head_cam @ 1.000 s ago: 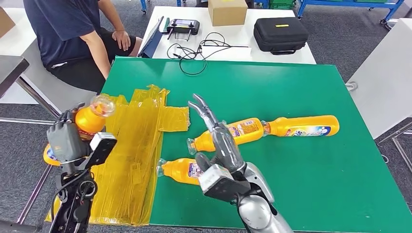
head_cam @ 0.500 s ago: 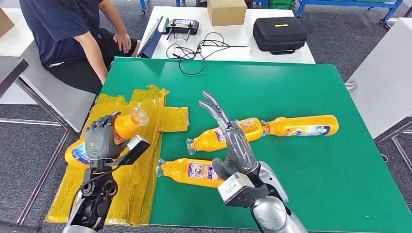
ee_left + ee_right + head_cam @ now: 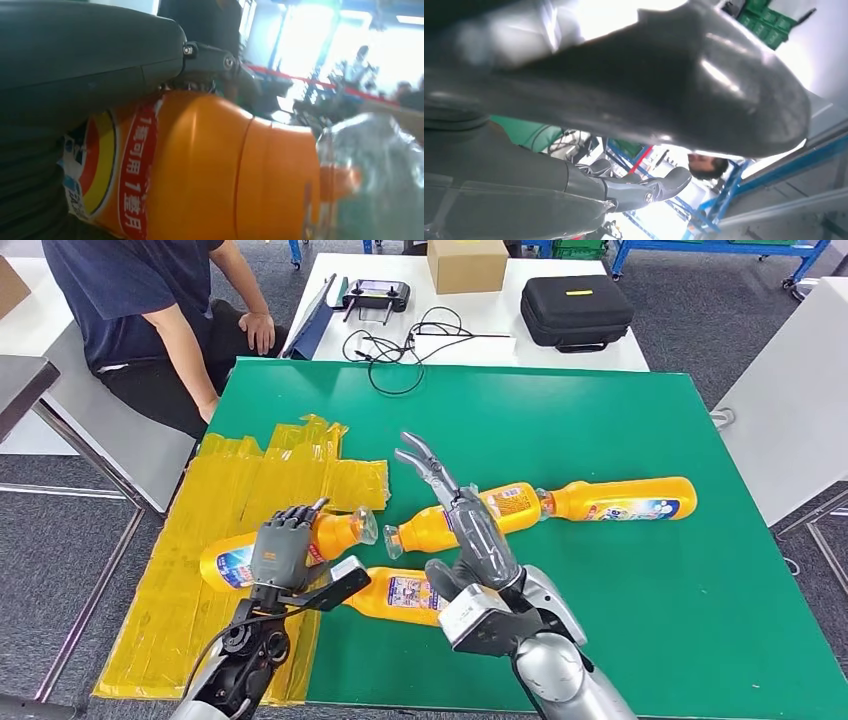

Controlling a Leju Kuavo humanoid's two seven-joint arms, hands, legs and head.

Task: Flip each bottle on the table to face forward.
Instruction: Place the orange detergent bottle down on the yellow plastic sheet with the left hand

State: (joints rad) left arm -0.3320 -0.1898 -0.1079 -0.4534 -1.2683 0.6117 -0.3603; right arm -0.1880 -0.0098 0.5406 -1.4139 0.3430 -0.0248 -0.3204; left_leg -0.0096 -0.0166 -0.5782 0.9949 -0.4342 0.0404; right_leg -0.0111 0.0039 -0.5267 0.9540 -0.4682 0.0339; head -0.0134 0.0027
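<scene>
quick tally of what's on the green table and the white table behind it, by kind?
Orange bottles: 4 (one under the left hand, plus)
Yellow plastic sheet: 1
Cardboard box: 1
Black case: 1
Controller: 1
Total: 8

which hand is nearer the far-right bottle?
Right. The right hand is raised over the middle bottle, beside the far-right bottle. The left hand is releasing another bottle over the yellow sheet, much farther off.
</scene>
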